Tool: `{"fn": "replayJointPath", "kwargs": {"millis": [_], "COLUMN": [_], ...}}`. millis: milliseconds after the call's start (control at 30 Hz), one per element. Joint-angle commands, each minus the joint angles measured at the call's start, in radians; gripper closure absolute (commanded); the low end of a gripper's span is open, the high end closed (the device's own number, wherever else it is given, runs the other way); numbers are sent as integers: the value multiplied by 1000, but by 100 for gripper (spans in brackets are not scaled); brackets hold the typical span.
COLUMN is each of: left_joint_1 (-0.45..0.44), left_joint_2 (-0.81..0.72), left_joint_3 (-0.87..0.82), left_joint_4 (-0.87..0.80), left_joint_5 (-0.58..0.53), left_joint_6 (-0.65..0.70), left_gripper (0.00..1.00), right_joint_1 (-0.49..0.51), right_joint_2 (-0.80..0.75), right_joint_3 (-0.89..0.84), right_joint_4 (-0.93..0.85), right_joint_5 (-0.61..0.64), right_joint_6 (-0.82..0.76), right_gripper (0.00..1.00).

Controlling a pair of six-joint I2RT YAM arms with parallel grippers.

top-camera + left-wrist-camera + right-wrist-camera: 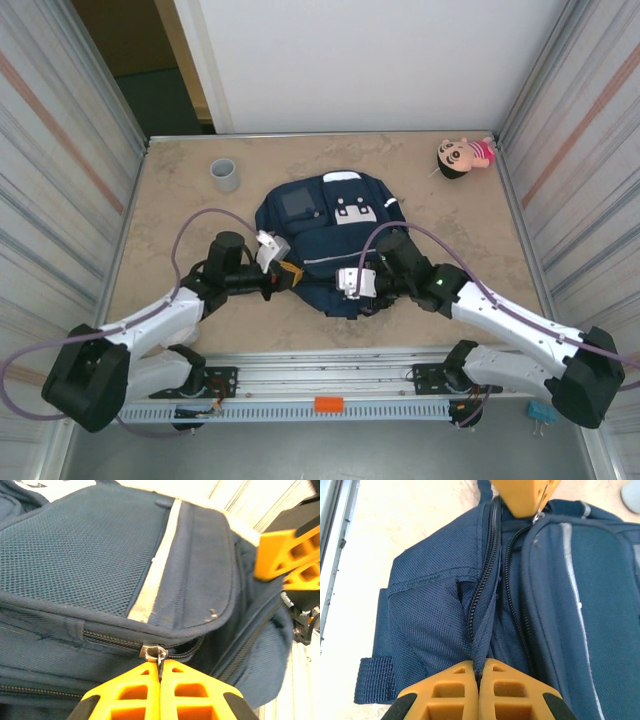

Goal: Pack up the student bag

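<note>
Both pairs of fingers are gripping the student bag (330, 225), which is lying at the centre of the surface (160, 200).
From overhead, the left fingers (290, 272) are meeting the bag's 8 o'clock edge and the right fingers (479, 676) its 6 o'clock edge, with a grey cup (225, 174) sitting at 11 o'clock and a doll (463, 155) at 1 o'clock of the bag. The left wrist view is adding detail the overhead one is missing: the left fingers are pressing shut on a zipper pull (159, 655). The right wrist view is showing the right fingers pinching shut on a strip of navy fabric (482, 630) beside zipper teeth (479, 580).
</note>
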Motion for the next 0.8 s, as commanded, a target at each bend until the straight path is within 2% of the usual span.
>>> {"fn": "replayJointPath", "kwargs": {"millis": [0, 67, 200, 300, 400, 533, 767], "left_joint_1": [-13, -13, -13, -13, -13, -3, -1], "left_joint_2": [-58, -61, -52, -55, -58, -50, -51], "left_joint_3": [10, 19, 28, 21, 21, 31, 41], "left_joint_4": [-16, -35, -66, -61, -51, -47, -31], "left_joint_5": [56, 49, -4, -30, -41, -49, -40], "left_joint_6": [1, -3, -23, -22, -25, -30, -56], "left_gripper": [100, 100, 100, 100, 100, 100, 100], "right_joint_1": [-3, 4, -10, -67, -77, -77, -39], "right_joint_2": [28, 33, -36, -129, -199, -189, -21], "right_joint_3": [-10, -11, -21, -57, -127, -179, -192], "right_joint_4": [135, 140, 168, 201, 243, 306, 445], "right_joint_5": [-5, -19, -82, -148, -65, 31, 111], "right_joint_6": [34, 35, 118, 225, 244, 218, 122], "right_gripper": [100, 100, 66, 56, 47, 44, 48]}}
